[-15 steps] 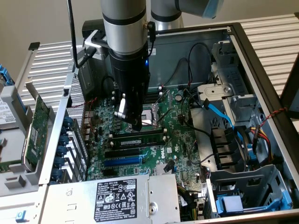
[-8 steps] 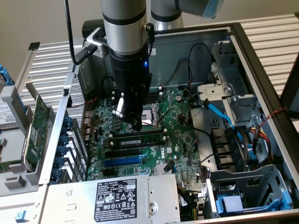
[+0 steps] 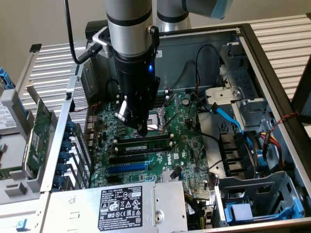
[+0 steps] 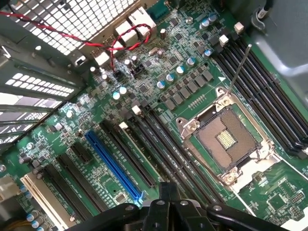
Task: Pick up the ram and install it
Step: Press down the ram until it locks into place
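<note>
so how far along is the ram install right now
Looks done: the ram lies along a memory slot beside the CPU socket, so pickup and placing appear finished. In hand: nothing is gripped; the end effector is shut, its tip right over the ram, touching it or just above. Left: I cannot tell whether the stick is fully seated or the slot clips are latched.

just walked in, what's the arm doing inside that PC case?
The arm's gripper is shut, its tip down over the motherboard inside the open case, right at the memory slots beside the empty CPU socket. A green ram stick already sits in one of those slots, just under the tip. Whether the tip touches the stick can't be told.
</note>
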Robot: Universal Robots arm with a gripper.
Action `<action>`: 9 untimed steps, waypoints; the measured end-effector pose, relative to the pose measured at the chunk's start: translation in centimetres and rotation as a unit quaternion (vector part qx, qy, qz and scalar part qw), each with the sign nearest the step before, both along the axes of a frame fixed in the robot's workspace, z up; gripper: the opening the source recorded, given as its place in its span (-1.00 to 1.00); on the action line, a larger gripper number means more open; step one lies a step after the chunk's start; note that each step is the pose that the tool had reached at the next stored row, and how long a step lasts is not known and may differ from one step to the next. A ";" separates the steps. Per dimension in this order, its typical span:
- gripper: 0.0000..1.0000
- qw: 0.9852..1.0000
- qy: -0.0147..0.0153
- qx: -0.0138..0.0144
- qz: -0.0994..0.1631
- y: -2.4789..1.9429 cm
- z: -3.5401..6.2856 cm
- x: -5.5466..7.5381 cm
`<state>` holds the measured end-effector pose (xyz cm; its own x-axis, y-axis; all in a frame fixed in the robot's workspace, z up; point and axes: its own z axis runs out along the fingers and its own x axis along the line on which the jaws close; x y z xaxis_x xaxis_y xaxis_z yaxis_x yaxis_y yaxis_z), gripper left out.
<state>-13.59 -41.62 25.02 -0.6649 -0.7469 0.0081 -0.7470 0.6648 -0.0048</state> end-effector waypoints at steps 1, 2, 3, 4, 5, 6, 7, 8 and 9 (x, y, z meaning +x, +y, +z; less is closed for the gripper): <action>-0.79 1.000 0.000 0.000 -0.006 0.00 0.00 0.0; -0.79 1.000 0.000 0.000 -0.013 0.00 0.00 0.0; -0.79 1.000 0.000 0.000 -0.020 0.00 0.00 0.0; -0.79 1.000 0.000 0.000 -0.027 0.00 0.00 0.0; -0.79 0.999 0.000 0.000 -0.033 0.00 0.00 0.0; -0.79 0.999 0.000 0.000 -0.040 0.00 0.00 0.0; -0.79 0.999 0.000 0.000 -0.046 0.00 0.00 0.0; -0.79 0.999 0.000 0.000 -0.053 0.00 0.00 0.0; -0.79 0.998 0.000 0.000 -0.060 0.00 0.00 0.0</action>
<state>-13.58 -41.62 25.01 -0.7495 -0.6620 0.0080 -0.6620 0.7495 -0.0048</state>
